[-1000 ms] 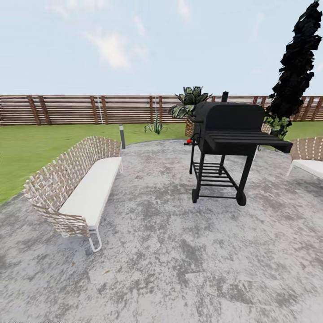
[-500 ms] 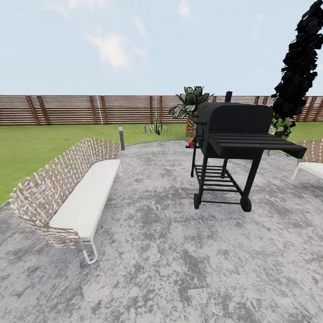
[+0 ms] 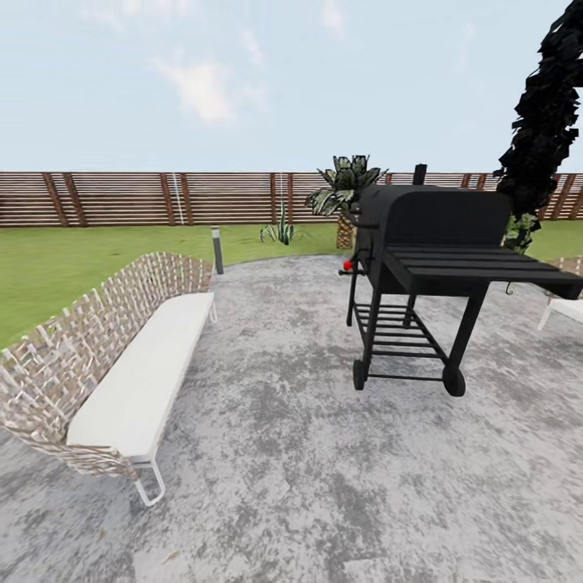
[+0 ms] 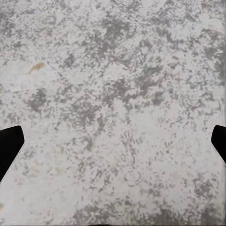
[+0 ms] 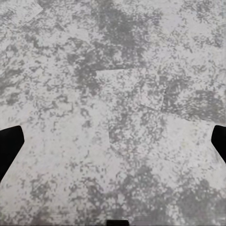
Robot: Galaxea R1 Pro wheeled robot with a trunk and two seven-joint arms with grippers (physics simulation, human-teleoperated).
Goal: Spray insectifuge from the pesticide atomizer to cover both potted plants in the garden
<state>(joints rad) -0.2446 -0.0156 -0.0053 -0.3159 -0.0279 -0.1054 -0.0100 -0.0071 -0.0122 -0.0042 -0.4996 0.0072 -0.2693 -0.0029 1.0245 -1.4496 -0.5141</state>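
Both claws hang with nothing in them. The left gripper [image 4: 113, 141] shows just two dark fingertips at the side edges of its wrist picture, spread wide with mottled grey paving between them. The right gripper [image 5: 113, 141] looks the same, tips far apart over the paving.

Farther out, the head view takes in the round grey patio [image 3: 291, 453] across the lower half. A woven bench [image 3: 105, 364] with a white cushion runs along the left side, and a black barbecue grill [image 3: 429, 267] stands on wheels at centre right. Behind it rise a palm [image 3: 346, 190] and the brown slatted fence [image 3: 162, 197], with green lawn [image 3: 73, 267] at the left.

To my eye this is the travelling step: the robot is crossing the garden, with the pick-up not begun. The pesticide atomizer and the two small potted plants are not to be made out here, so I cannot place them. Next it needs to find the sprayer. A spiky plant [image 3: 280, 231] by the fence is too small to identify, and a dark tree [image 3: 544, 105] is cut off at the right edge.
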